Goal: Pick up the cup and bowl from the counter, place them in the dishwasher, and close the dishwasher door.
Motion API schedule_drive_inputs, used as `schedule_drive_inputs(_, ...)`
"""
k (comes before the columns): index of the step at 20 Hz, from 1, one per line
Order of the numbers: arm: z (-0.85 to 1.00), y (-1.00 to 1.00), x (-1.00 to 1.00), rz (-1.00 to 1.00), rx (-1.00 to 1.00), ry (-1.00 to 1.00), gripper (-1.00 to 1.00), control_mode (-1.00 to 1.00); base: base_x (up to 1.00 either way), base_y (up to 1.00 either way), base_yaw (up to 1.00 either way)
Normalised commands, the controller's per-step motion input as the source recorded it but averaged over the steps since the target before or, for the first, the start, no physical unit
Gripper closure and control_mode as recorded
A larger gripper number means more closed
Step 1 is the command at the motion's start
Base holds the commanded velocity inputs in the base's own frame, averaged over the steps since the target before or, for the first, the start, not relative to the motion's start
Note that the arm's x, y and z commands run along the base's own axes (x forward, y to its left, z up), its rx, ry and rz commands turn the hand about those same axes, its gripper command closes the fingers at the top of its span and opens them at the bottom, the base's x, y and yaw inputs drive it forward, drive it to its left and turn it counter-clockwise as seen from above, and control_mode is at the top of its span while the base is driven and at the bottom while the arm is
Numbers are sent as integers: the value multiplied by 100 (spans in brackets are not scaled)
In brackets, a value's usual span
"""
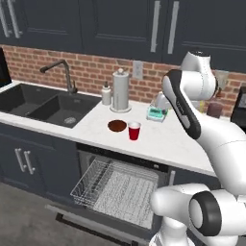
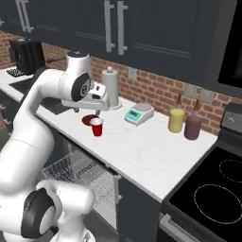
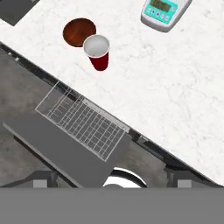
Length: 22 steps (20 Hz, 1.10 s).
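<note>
The small red cup stands upright on the white counter, touching or nearly touching the dark reddish-brown bowl on its left. Below the counter edge the dishwasher is open. Its white wire rack is pulled out over the lowered dishwasher door. My gripper hangs high above the counter, to the right of the cup and bowl, pointing down. It is open, its fingertips far apart with nothing between them.
A teal-and-white scale sits right of the cup. A paper towel roll and a soap bottle stand behind the bowl. The dark sink is at the left. A yellow tumbler, a purple tumbler and the stove are at the right.
</note>
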Motion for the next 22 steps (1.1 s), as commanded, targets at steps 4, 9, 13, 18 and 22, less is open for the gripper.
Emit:
schedule_drive_inputs(4, 0, 0, 0, 0, 0, 0, -100, 100, 0, -21, 60)
schedule_drive_inputs(9, 0, 0, 0, 0, 0, 0, -100, 100, 0, -28, 50)
schedule_drive_inputs(13, 0, 0, 0, 0, 0, 0, -100, 100, 0, -33, 37)
schedule_drive_inputs(18, 0, 0, 0, 0, 0, 0, -100, 100, 0, -38, 24)
schedule_drive_inputs(22, 0, 0, 0, 0, 0, 0, -100, 100, 0, -35, 16)
